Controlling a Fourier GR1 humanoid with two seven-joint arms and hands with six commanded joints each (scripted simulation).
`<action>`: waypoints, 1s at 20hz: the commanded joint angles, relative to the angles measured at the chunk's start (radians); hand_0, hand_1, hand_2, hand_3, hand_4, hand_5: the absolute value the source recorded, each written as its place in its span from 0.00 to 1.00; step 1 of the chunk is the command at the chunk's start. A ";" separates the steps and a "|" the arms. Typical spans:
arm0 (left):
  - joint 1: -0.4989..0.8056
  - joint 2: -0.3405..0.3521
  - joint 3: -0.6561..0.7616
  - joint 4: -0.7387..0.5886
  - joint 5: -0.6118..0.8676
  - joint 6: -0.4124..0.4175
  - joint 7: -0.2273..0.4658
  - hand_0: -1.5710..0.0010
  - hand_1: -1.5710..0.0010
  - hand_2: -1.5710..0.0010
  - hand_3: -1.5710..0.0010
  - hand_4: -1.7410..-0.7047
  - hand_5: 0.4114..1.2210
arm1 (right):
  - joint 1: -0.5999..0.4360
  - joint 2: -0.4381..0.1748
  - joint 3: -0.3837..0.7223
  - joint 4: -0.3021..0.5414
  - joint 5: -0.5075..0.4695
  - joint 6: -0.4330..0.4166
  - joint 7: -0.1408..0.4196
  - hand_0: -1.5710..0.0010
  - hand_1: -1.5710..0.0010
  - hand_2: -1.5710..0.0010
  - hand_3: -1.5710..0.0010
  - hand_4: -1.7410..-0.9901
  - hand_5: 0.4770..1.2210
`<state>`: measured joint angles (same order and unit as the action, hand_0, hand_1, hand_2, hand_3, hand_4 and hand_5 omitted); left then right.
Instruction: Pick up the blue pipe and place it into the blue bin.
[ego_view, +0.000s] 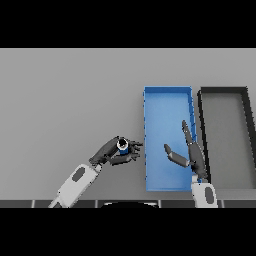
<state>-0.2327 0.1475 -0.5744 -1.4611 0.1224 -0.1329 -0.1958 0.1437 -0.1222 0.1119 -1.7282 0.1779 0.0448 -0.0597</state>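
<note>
The blue pipe (123, 146) is a short blue tube seen end-on, with a pale ring at its top. My left hand (111, 152) is shut on it, fingers and thumb curled round it, just left of the blue bin (166, 97). The bin is a long rectangular tray running from mid-table toward the near edge. My right hand (191, 152) hangs open over the bin's near right part, fingers straight and pointing away, thumb out to the left.
A dark grey bin (247, 120) of similar shape stands directly right of the blue bin, their long sides nearly touching. Grey tabletop (65, 100) stretches to the left and far side.
</note>
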 joint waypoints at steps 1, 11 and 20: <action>-0.004 -0.006 -0.008 -0.032 0.003 0.002 0.016 0.02 0.02 0.02 0.07 0.01 0.98 | -0.004 -0.006 -0.004 -0.008 -0.004 0.002 -0.003 1.00 1.00 1.00 1.00 0.76 0.17; -0.026 0.011 -0.036 -0.127 -0.012 -0.004 0.148 0.00 0.00 0.00 0.05 0.00 1.00 | 0.023 -0.010 -0.007 -0.027 -0.006 0.001 -0.006 1.00 1.00 1.00 1.00 0.80 0.17; -0.040 0.006 -0.026 -0.112 -0.016 -0.004 0.167 0.00 0.00 0.00 0.05 0.00 1.00 | -0.003 -0.103 -0.042 -0.146 -0.311 0.232 -0.021 1.00 1.00 1.00 1.00 0.68 0.13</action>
<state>-0.2731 0.1533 -0.6004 -1.5727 0.1077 -0.1394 -0.0301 0.1402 -0.2265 0.0693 -1.8744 -0.1334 0.2775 -0.0873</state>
